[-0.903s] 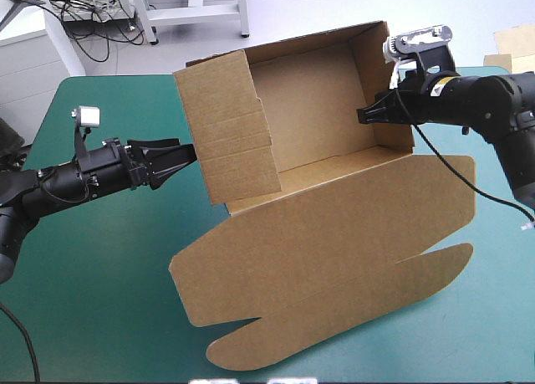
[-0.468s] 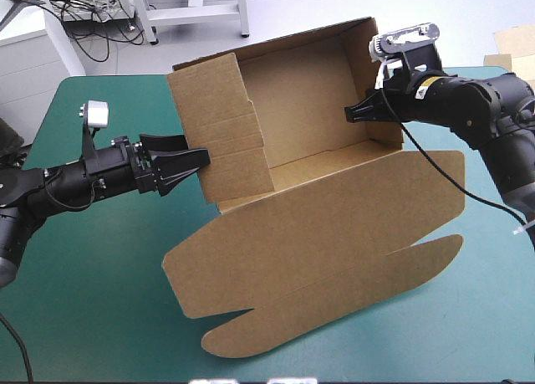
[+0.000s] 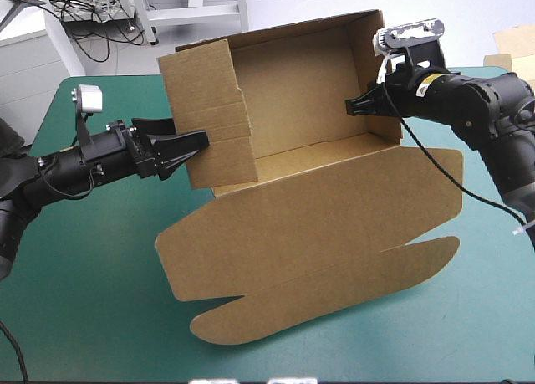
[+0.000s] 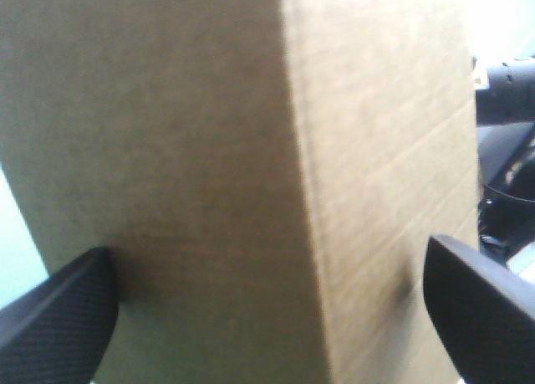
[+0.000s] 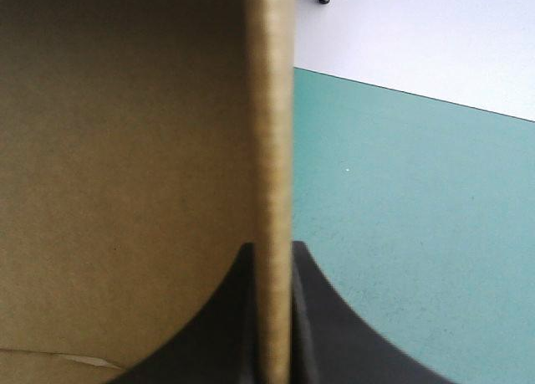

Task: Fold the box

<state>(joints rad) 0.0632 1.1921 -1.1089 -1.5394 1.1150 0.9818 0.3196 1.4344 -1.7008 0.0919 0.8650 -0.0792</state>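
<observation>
The brown box is an open tray tipped up on its side, its hollow facing the camera and its lid with two rounded flaps hanging at a slant above the teal-green table. My right gripper is shut on the box's right wall, whose edge runs up between its fingers. At the box's left wall my left gripper stands open, its fingers astride the wall. That wall fills the left wrist view, with one finger on each side of it.
Bare teal-green cover lies to the left of the box and along the right side. A scrap of brown board shows beyond the table's far right corner.
The box has shifted left and tipped up further, carried by my right gripper. My left gripper stayed open and moved up astride the left wall.
</observation>
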